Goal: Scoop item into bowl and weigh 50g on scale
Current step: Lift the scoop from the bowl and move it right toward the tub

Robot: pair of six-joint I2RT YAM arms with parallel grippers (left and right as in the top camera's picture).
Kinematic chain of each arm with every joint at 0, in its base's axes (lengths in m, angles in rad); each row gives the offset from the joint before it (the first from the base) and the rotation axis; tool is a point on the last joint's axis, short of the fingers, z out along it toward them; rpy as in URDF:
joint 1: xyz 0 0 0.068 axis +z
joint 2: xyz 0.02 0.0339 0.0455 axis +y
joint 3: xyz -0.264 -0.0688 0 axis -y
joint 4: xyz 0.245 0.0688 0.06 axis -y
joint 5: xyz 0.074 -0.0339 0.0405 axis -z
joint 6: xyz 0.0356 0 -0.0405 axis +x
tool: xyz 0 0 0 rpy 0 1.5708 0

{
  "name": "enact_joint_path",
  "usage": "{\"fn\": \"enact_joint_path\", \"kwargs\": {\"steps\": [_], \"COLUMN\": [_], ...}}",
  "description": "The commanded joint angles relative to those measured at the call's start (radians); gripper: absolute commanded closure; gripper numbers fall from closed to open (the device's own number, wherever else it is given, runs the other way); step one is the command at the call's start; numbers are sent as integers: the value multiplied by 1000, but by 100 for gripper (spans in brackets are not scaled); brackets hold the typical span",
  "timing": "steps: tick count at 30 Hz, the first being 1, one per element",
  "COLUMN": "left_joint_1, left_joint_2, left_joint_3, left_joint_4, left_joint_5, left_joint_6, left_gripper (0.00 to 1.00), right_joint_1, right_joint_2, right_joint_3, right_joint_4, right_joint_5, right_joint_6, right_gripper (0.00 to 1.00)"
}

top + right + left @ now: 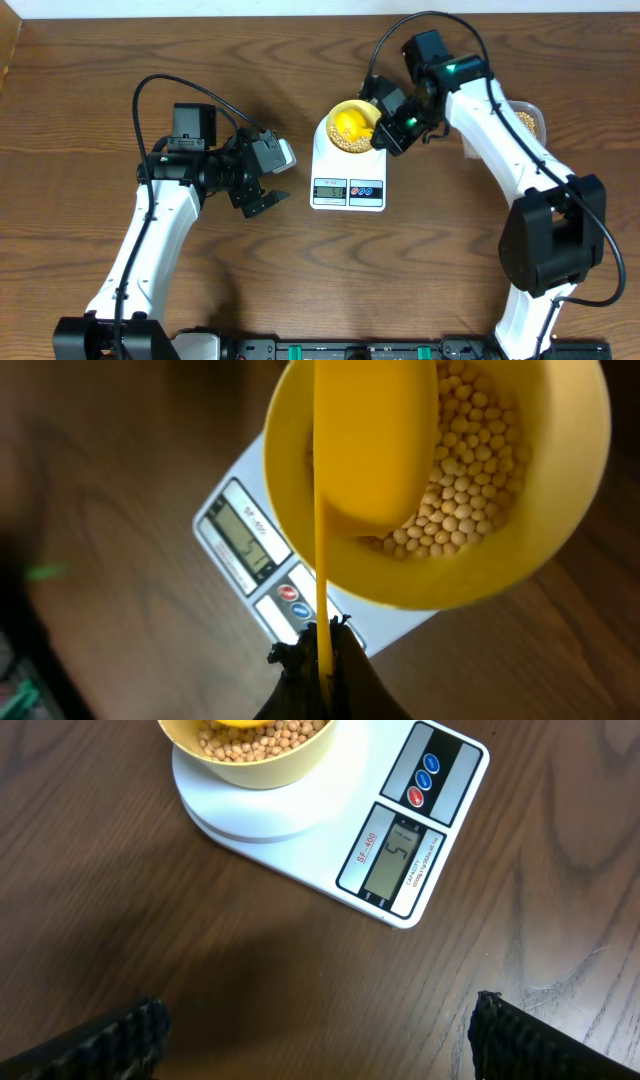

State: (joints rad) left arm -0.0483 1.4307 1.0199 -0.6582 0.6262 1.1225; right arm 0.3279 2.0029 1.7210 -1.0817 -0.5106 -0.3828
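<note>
Overhead, the white scale (330, 170) sits near the middle of the wooden table (100, 80), and the pale-yellow bowl (333, 128) stands on its round platform. The bowl is partly filled with tan beans (470, 470), which lie mostly on one side. A bright yellow scoop (375, 440) has its cup tipped down inside the bowl, over the beans.

The right gripper (322, 660) is clenched on the scoop's thin handle, its black fingers pinching it from both sides. The left gripper (265, 200) hovers over bare table just left of the scale, released and spread wide with nothing between its fingertips (130, 1035).

From the left wrist, red lettering beside the scale's grey display reads "SF-400". The display shows two digits, the first of which looks like a 5. The small print above it is too fine to read. Next to the display are two blue and one red round buttons.

A clear tub (530, 120) holding more beans sits at the table's right, partly hidden behind the right arm.
</note>
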Motion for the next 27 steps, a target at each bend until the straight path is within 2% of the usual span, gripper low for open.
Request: {"fn": "enact_joint_path", "kwargs": {"steps": [1,13,27], "left_joint_1": [3,3,3], "left_joint_2": [-13,-13,-13], "left_joint_3": [3,3,3], "left_joint_4": [-4,-4,-4], "left_joint_5": [16,16,16], "left_joint_6": [-9,-9,-9], "left_gripper": [2,2,2], "right_joint_1": [-20,-79,-106], "right_joint_2": [3,3,3], "right_joint_3": [58,153,163], "right_joint_4": [-15,-86,-122], "right_joint_5": [-84,-129,-135], "right_joint_6": [12,12,8], "right_gripper": [99,99,99]}}
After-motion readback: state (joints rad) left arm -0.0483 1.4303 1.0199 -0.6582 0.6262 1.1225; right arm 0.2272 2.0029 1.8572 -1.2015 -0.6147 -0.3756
